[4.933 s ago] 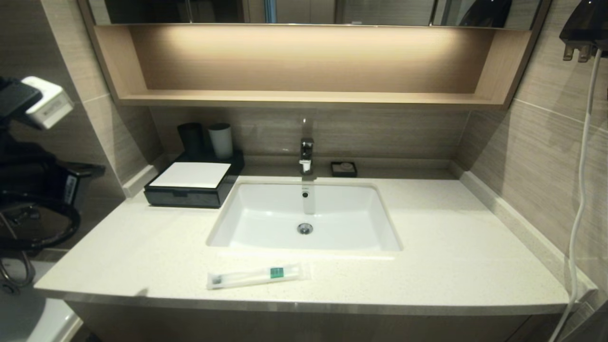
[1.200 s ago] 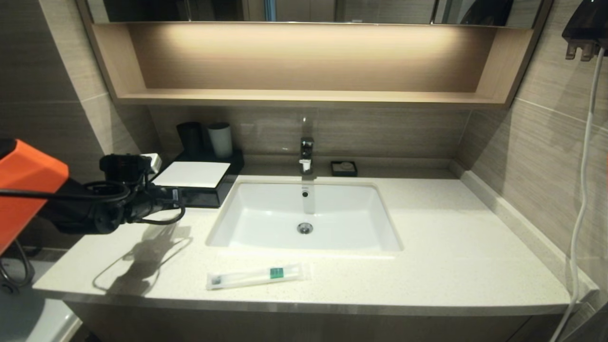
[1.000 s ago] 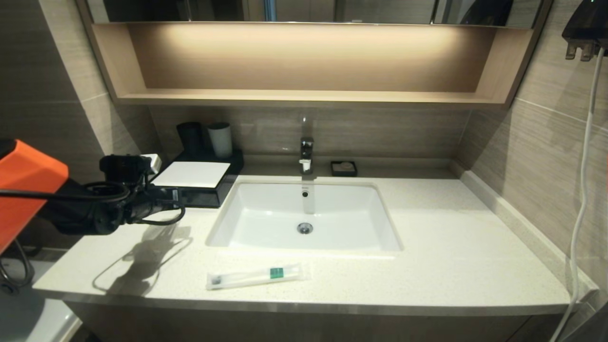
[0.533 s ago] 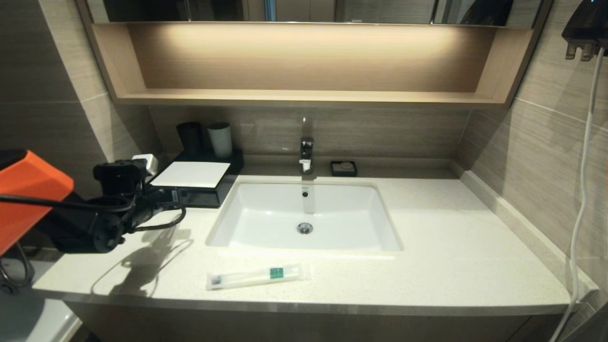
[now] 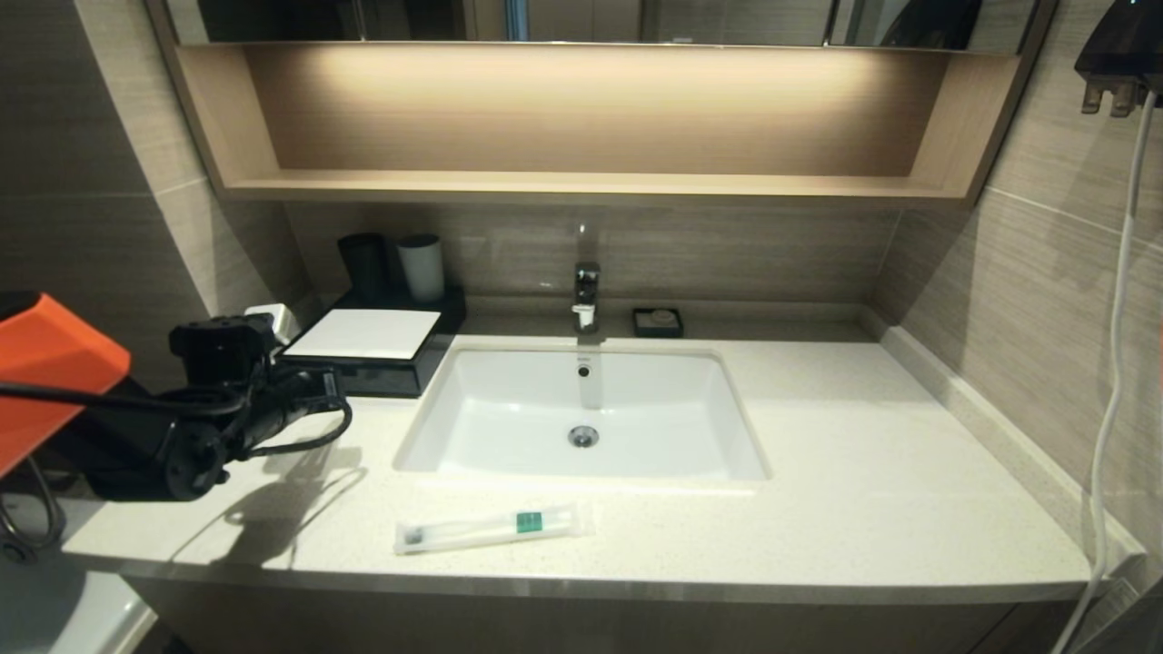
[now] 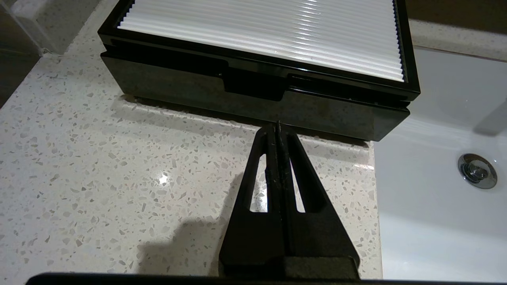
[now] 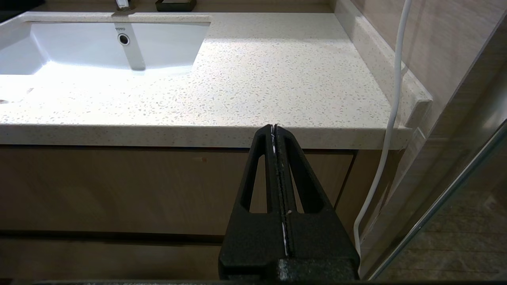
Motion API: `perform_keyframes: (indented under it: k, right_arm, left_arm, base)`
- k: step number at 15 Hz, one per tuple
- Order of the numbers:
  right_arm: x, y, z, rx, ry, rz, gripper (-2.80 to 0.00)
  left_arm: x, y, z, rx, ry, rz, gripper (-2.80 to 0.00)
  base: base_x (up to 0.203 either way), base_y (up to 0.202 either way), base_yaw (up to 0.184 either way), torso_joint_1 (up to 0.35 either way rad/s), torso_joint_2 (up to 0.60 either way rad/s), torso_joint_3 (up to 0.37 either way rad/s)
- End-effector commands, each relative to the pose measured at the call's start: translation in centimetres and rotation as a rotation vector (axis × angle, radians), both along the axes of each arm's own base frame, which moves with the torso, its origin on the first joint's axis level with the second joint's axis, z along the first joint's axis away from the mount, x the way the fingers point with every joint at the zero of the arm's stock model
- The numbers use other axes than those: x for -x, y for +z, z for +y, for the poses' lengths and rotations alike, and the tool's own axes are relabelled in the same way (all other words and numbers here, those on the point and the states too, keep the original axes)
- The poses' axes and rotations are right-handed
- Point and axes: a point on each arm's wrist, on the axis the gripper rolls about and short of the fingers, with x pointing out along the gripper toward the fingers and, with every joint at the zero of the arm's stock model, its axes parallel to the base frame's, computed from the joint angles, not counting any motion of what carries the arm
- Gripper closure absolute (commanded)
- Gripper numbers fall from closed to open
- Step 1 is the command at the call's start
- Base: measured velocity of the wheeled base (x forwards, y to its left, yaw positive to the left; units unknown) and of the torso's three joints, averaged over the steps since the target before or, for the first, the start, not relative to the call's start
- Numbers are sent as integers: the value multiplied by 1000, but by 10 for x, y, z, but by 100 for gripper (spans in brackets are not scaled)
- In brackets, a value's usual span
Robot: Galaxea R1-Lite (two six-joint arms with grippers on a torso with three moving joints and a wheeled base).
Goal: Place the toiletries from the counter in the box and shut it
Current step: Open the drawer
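Observation:
The toothbrush packet (image 5: 491,527), clear with a green label, lies on the counter (image 5: 863,490) near its front edge, in front of the basin. The black box (image 5: 363,352) with a white top stands at the back left, its drawer pushed in. In the left wrist view my left gripper (image 6: 277,126) is shut and empty, its tips close to the glossy drawer front (image 6: 178,85), below the handle notch (image 6: 253,82); I cannot tell if they touch. In the head view it (image 5: 334,389) is just in front of the box. My right gripper (image 7: 274,127) is shut and empty, just in front of the counter's front edge (image 7: 198,136).
A white basin (image 5: 581,409) with a faucet (image 5: 586,295) fills the counter's middle. A black cup (image 5: 366,263) and a grey cup (image 5: 422,266) stand behind the box. A small soap dish (image 5: 657,322) sits right of the faucet. A white cable (image 5: 1108,363) hangs at the right wall.
My left arm came down from the far left to the front of the box, then in the last second dropped lower and drew back a little. The packet and box have not moved.

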Motion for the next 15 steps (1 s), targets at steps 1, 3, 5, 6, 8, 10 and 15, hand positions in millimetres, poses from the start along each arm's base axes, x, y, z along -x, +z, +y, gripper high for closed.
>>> perform_keyframes:
  k: [1,3,5,6,8,10,15]
  right_arm:
    - [0,0,0,0,0,0,0]
    - [0,0,0,0,0,0,0]
    - [0,0,0,0,0,0,0]
    - [0,0,0,0,0,0,0]
    - [0,0,0,0,0,0,0]
    - [0,0,0,0,0,0,0]
    - [0,0,0,0,0,0,0]
  left_arm:
    - [1,-5,0,1,1,4,0]
    - [1,-12,0,1,1,11,0]
    - [-1,-16,0,3,1,20,0]
    - [-2,-17,0,3,1,20,0]
    - [-4,-20,0,6,2,24,0]
    - [-7,-24,1,5,3,6,0]
    - [-12,-32,1,-1,13,-6,0]
  base:
    - [0,0,0,0,0,0]
    - [0,0,0,0,0,0]
    - [0,0,0,0,0,0]
    - [0,0,0,0,0,0]
    - [0,0,0,0,0,0]
    - [0,0,0,0,0,0]
    - [0,0,0,0,0,0]
